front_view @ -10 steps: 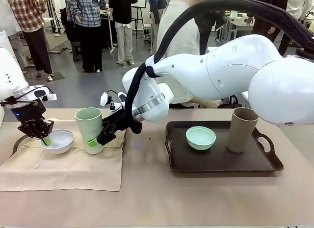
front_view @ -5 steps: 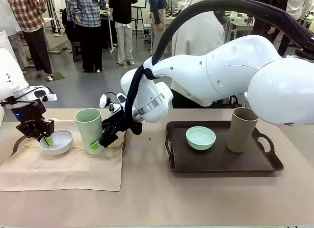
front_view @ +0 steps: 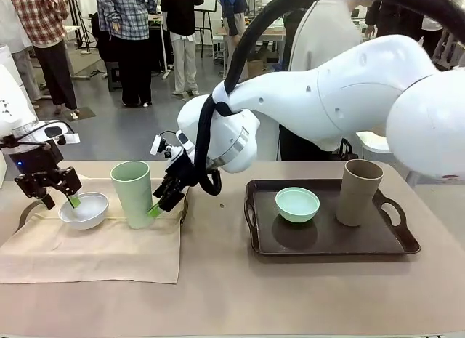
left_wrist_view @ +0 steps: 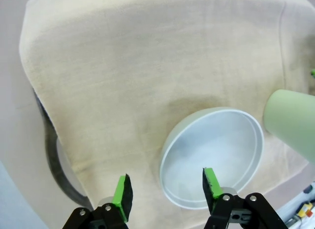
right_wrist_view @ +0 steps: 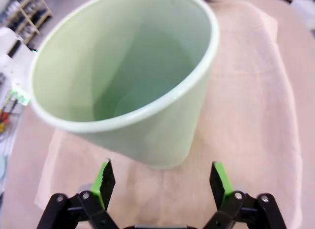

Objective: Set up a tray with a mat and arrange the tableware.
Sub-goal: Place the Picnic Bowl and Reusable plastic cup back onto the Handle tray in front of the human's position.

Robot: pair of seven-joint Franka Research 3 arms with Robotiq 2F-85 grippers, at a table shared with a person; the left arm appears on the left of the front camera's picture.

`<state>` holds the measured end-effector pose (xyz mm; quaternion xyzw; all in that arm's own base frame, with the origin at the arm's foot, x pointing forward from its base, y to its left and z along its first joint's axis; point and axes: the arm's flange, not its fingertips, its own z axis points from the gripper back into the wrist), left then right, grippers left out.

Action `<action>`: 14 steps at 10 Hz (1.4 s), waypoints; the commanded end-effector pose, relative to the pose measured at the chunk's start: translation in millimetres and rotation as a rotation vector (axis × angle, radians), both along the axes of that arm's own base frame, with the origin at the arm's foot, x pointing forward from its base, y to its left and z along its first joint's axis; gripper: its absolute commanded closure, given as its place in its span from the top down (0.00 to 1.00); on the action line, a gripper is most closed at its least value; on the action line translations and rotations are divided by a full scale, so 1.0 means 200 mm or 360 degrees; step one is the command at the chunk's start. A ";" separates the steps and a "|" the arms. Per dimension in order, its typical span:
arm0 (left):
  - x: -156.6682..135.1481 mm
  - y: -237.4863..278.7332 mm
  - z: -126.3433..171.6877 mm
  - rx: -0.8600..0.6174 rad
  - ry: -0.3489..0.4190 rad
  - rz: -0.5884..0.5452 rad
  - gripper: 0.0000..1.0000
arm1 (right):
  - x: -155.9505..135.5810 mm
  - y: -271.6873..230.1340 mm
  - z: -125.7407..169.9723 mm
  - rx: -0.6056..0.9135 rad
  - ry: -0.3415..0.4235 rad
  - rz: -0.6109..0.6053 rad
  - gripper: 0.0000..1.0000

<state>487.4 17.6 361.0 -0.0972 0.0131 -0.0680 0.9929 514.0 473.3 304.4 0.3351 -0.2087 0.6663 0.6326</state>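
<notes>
Tan desk (front_view: 218, 294) across the whole lower half of the front view. White right arm (front_view: 349, 91) sweeping from the upper right corner down to the centre, wrist angled toward the left. Beige mat (front_view: 94, 251) at lower left, draped over a dark tray (front_view: 23, 209) with only its handles peeping out at the mat's left and right edges. Second tray, dark brown (front_view: 327, 240), at lower right, bare of any mat, handles at both ends. Tall tan-brown tumbler (front_view: 357, 192) upright toward the right rear of that brown tray. Tall pale-green tumbler (front_view: 133, 194) upright on the mat, left of centre. Small white bowl (front_view: 83, 210) on the mat just left of the pale-green tumbler, close but apart from it. Small mint-green bowl (front_view: 297, 204) on the brown tray, left of the tan-brown tumbler and well apart from it. Right jaws apart just right of the pale-green tumbler's foot, green pads (right_wrist_view: 219, 177) either side of it in the wrist view, gripping nothing. Left jaws apart at the far left, astride the white bowl's rim, one pad (left_wrist_view: 211, 182) over the bowl's hollow and the other outside it; contact with the rim impossible to tell.
</notes>
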 end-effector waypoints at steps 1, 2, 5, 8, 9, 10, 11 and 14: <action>-0.04 0.00 0.07 0.0030 0.0005 -0.0060 0.83 | -0.07 -0.10 0.14 -0.0151 0.0015 -0.0111 1.00; -0.07 -0.04 0.12 0.0060 -0.0009 -0.0097 0.89 | -0.09 -0.16 0.22 -0.0233 0.0084 -0.0195 1.00; -0.15 -0.21 0.36 0.0193 -0.0085 -0.0243 0.89 | -0.16 -0.39 0.53 -0.0609 0.0229 -0.0538 1.00; -0.21 -0.39 0.58 0.0392 -0.0225 -0.0282 0.89 | -0.29 -0.52 0.81 -0.1005 0.0427 -0.0989 1.00; -0.23 -0.46 0.64 0.0397 -0.0276 -0.0277 0.89 | -0.34 -0.57 0.91 -0.1152 0.0437 -0.1142 1.00; -0.21 -0.52 0.67 0.0388 -0.0301 -0.0278 0.89 | -0.38 -0.60 0.98 -0.1274 0.0453 -0.1284 1.00; -0.20 -0.59 0.70 0.0374 -0.0315 -0.0274 0.89 | -0.42 -0.62 1.05 -0.1378 0.0447 -0.1418 1.00; -0.14 -0.78 0.78 0.0370 -0.0294 -0.0294 0.89 | -0.50 -0.73 1.20 -0.1524 0.0500 -0.1721 1.00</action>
